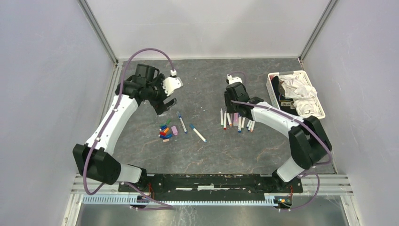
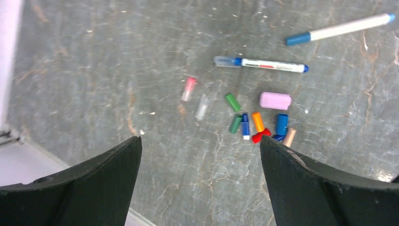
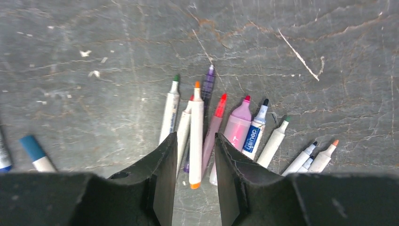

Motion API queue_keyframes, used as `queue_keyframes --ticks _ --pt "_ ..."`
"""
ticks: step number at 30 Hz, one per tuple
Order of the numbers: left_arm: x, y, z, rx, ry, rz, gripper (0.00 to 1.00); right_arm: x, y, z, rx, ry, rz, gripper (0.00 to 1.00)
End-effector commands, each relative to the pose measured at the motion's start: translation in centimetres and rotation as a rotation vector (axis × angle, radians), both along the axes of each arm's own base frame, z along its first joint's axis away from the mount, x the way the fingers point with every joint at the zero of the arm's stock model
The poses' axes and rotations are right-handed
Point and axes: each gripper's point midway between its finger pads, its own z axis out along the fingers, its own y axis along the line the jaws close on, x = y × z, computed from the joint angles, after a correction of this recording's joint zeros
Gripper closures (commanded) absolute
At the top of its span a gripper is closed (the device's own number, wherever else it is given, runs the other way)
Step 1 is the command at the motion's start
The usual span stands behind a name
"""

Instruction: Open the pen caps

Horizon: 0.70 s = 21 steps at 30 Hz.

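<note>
The left jaws are spread wide, with nothing between them and nothing touched; they hang above the worktop (image 2: pixel 94 70). In the left wrist view, at 12 to 1 o'clock beyond them, the pen caps (image 2: pixel 256 123) are gathered in a loose heap of green, blue, orange and red. A pink and a clear one lie slightly apart at 9 to 10 o'clock of the heap. A broad pink piece (image 2: pixel 275 100), probably a cap too, lies at its 1 o'clock. Farther out at 12 to 1 o'clock, two capped pens (image 2: pixel 261 64) are seen, one under a clear cap, the other under a blue one.

The right jaws are parted only narrowly, and nothing is pinched. An orange-tipped pen (image 3: pixel 195 136) is seen in the gap, lying loose with room on either side. It belongs to a row of uncapped pens (image 3: pixel 237 125) fanned out towards 12 o'clock, bare tips outward.

Most of the task is judged done: about a dozen pens are open. The two capped pens appear to be what is left.
</note>
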Motion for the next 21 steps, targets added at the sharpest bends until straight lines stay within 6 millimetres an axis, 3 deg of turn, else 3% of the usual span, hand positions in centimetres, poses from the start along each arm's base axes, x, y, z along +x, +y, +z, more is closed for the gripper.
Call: queue_keyframes --ticks 1,5,12,21 --pt "1.2 1.4 5.0 -0.048 -0.146 0.144 0.0 -1.4 2.5 2.7 0.026 -0.067 0.078 0.61" --pt "0.8 1.2 4.8 -0.077 -0.143 0.141 0.0 -3.9 7.2 2.4 0.022 -0.078 0.29 0.61" --pt "-0.6 0.4 3.9 -0.1 -0.089 0.072 0.0 -8.7 13.1 -1.6 0.023 0.007 0.597 0.61" --pt "-1.9 0.2 2.6 -0.09 -0.034 0.029 0.0 -11.1 15.5 -4.1 0.049 0.057 0.703 0.56"
